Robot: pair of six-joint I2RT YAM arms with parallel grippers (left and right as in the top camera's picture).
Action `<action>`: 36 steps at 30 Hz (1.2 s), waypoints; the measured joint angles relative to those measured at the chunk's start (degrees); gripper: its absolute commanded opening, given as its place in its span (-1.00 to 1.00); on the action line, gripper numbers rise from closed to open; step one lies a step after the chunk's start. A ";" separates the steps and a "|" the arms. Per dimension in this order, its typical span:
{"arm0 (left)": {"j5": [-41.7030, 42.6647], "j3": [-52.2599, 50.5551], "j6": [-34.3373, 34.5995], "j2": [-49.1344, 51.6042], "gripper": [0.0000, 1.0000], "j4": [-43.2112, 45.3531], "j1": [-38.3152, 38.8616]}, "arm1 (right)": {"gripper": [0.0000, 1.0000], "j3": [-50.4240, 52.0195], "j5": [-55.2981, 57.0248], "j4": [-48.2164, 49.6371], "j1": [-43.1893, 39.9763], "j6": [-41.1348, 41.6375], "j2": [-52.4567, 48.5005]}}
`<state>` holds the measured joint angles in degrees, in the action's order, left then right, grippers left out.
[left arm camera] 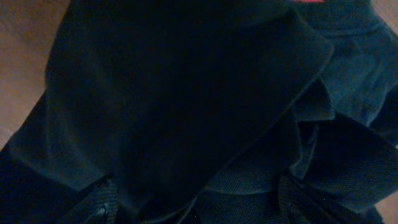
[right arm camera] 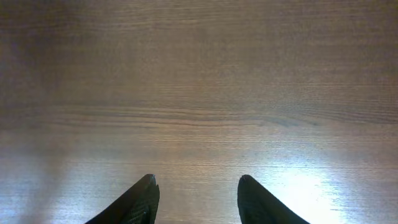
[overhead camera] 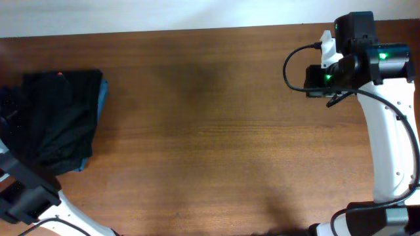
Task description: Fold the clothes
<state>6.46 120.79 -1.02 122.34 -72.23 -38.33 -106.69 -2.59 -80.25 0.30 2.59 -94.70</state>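
The clothes (overhead camera: 59, 118) lie as a dark stack at the table's left edge, with a teal-blue edge (overhead camera: 102, 98) showing on the right side. In the left wrist view black fabric (left arm camera: 180, 93) fills the frame in loose folds. My left gripper (left arm camera: 200, 198) is well above this pile, its fingers (left arm camera: 102, 200) wide apart and open, with cloth lying under them. My right gripper (right arm camera: 197, 179) hangs open over bare wood at the far right, holding nothing.
The wooden table (overhead camera: 210, 131) stretches between the two arms. The right arm (overhead camera: 387, 131) stands along the right edge. The left arm (overhead camera: 29, 196) comes in from the lower left corner, by the pile.
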 measured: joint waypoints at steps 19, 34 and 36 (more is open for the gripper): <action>0.87 -2.25 -9.29 0.00 0.61 0.92 4.61 | -0.07 0.11 0.00 0.02 0.00 -0.02 0.00; -1.44 -6.12 -9.55 0.00 0.25 4.11 4.63 | -0.07 0.11 0.00 -0.13 0.00 -0.04 0.00; -1.99 -7.37 -9.70 -0.04 -0.32 5.03 4.63 | -0.07 0.11 -0.02 -0.11 0.00 -0.02 0.00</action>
<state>4.47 113.43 -10.72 122.30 -67.20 -33.69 -106.59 -2.61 -80.36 0.30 2.57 -94.70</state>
